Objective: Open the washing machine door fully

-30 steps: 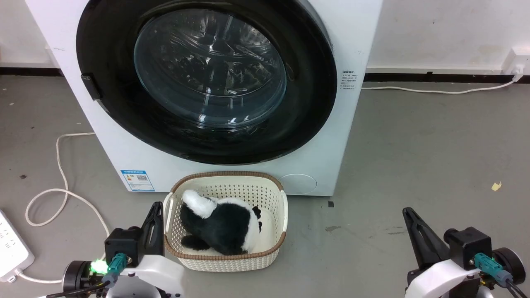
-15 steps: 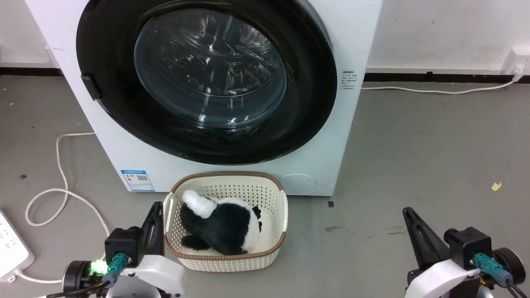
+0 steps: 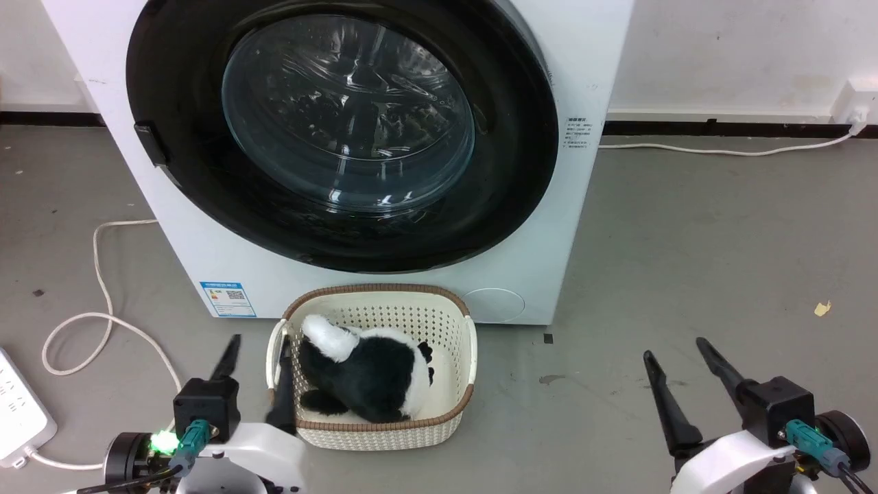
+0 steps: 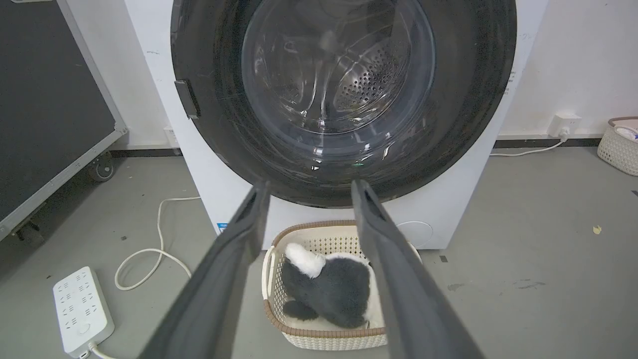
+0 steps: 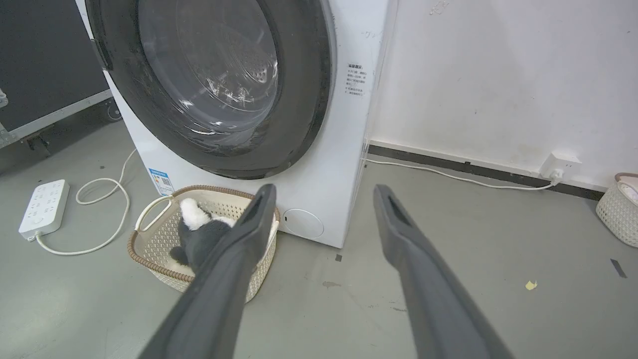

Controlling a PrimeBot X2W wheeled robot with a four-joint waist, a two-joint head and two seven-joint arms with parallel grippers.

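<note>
Washing machine door (image 3: 343, 130) is closed flat against the front of the white washing machine (image 3: 535, 261), which stands on the grey floor (image 3: 686, 261) near the wall. Its glass window shows the steel drum behind. A cream basket (image 3: 459, 322) with a black and white plush toy (image 3: 367, 374) stands on the floor just before the machine. The left pincer (image 3: 255, 346) hangs low beside the basket with its two fingers spread apart. The right pincer (image 3: 675, 346) is also low, well apart from the machine, fingers spread and holding nothing.
</note>
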